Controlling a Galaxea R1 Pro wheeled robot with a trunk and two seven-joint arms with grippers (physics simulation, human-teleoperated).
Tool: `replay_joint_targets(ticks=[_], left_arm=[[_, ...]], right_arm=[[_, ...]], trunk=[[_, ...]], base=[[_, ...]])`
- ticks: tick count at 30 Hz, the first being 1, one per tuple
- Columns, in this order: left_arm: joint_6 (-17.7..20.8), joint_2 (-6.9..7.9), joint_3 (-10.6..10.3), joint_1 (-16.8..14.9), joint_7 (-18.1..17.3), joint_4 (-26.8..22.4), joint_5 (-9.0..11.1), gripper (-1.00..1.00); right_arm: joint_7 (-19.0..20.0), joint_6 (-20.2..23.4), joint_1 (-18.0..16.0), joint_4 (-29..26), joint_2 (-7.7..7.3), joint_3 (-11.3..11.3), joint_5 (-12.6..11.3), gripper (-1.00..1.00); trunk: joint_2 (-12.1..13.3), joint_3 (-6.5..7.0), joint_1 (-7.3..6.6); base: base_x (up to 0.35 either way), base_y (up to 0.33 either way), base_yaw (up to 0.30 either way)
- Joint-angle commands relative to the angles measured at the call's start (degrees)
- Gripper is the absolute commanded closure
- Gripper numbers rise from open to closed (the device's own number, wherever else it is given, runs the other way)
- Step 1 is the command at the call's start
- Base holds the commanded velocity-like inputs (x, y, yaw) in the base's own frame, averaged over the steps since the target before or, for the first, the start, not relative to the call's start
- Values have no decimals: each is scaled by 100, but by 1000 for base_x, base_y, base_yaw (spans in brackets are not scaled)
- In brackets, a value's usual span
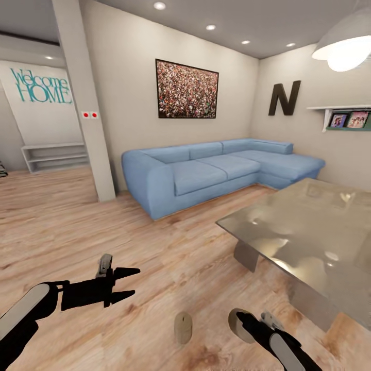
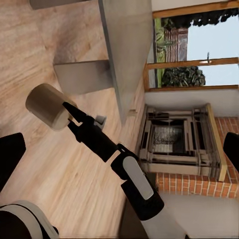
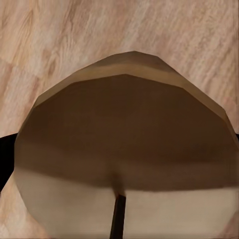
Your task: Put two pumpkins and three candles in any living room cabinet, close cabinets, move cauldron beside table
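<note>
gripping smooth beige cylindrical candle (image 1: 238, 324), right hand (image 1: 246, 323) over wood-plank floor (image 1: 154, 257).

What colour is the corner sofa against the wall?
The large corner sofa is plain light blue, best seen in the head view.

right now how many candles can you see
2: one candle stands on the wood floor between the arms; the other candle is held in the right gripper. Others may be out of view.

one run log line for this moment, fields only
right gripper: jaws shut on candle | left gripper: open, empty | second candle: on floor | table: right
</note>
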Motion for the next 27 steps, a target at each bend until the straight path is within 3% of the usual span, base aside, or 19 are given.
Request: replay_joint_targets(ticks=[1,12,18,20,23,27], left_arm=[[4,4,-4,-2,46,-3,60,-100],[5,4,-4,-2,46,31,60,-100],[4,4,-4,-2,49,33,60,-100],[4,4,-4,-2,54,33,56,-100],[-1,-6,-9,-2,87,33,23,-100],[-14,-41,15,-2,116,33,-370,-100]], right_arm=[[-57,5,-4,-13,-7,30,-55,100],[-57,8,-4,-13,-7,30,-55,100],[-32,14,-4,-13,-7,16,-62,100],[55,29,-4,-13,-7,-137,-58,100],[355,93,-4,-11,-14,-540,-56,100],[1107,504,-4,56,-184,-692,-55,100]], trunk=[[-3,-6,-1],[-3,-6,-1],[-3,-6,-1],[-3,-6,-1],[-3,-6,-1],[-3,-6,-1]], base=[[0,267,-290],[29,271,-290],[30,68,-290],[4,9,-290],[1,3,-290],[0,0,-290]])
